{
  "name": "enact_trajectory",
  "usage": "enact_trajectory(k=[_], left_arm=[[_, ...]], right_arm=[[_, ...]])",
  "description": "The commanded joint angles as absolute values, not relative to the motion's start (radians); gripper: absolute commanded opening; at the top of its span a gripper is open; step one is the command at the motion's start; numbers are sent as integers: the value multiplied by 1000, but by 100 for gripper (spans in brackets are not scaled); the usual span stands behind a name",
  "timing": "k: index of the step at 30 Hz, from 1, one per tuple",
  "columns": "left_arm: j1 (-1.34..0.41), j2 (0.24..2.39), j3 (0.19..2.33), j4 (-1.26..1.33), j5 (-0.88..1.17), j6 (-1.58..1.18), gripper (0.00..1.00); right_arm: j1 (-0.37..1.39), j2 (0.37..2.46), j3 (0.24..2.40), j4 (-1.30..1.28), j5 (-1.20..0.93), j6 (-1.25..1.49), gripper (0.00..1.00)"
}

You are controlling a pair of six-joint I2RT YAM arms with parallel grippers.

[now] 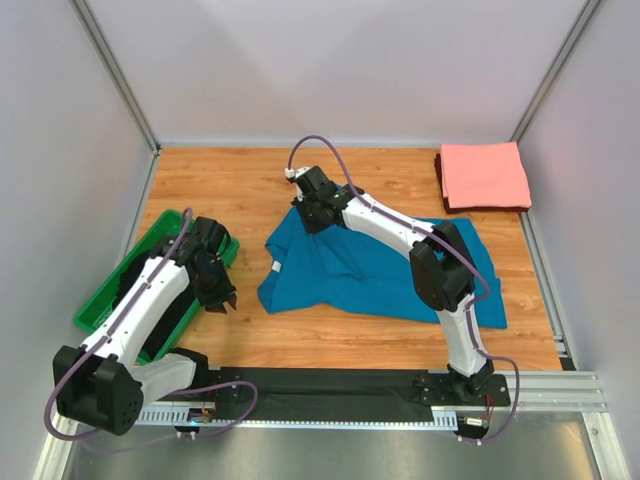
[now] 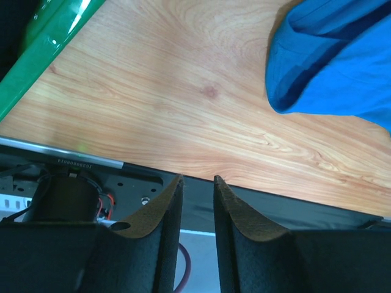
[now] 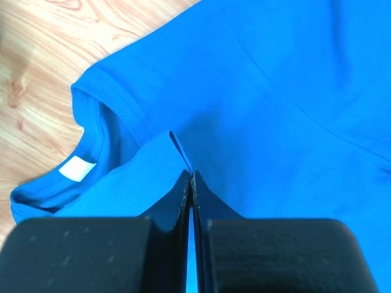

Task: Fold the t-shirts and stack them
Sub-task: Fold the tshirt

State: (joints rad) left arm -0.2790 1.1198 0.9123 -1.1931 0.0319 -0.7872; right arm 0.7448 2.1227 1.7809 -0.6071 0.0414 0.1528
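Teal shirt (image 1: 385, 280): I am seeing it lying spread and rumpled, unfolded, on the table (image 1: 230, 190) at the centre of the top view.
Label (image 3: 77, 168): it is showing white inside the collar, at the lower left of the right wrist view.
Right gripper (image 3: 191, 174): its jaws are pressing together on a raised pinch of the teal shirt beside the collar, at the shirt's upper left edge in the top view.
Left gripper (image 2: 197, 178): it is hanging over bare wood at the lower left of the top view, jaws standing narrowly apart and gripping nothing.
Pink shirt (image 1: 485, 175): it is lying folded flat in the upper right corner, well apart from the teal one.
Tray (image 1: 150, 235): green, it is sitting at the left edge, under the left arm.
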Motion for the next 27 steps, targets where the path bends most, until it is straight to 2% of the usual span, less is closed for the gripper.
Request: enact_trajectory(k=[1,6,13,15,27], left_arm=[[-273,1129,940,-1141,18,-792,33],[-273,1207,1006,-1005,69,-744,27],[-275,1426,1048,-904,137,-730,4],[-275,1466,1031,-878,152,-732,1],[-310,1620,1017,-756,146,-739,0]], right_arm=[[735,2068,1767,-555,15,161,0],[733,2063,1766,-554,-34,160,0],[732,2045,1732,-540,-46,166,0],[733,2037,1721,-532,-52,169,0],[733,2036,1707,-522,-68,183,0]])
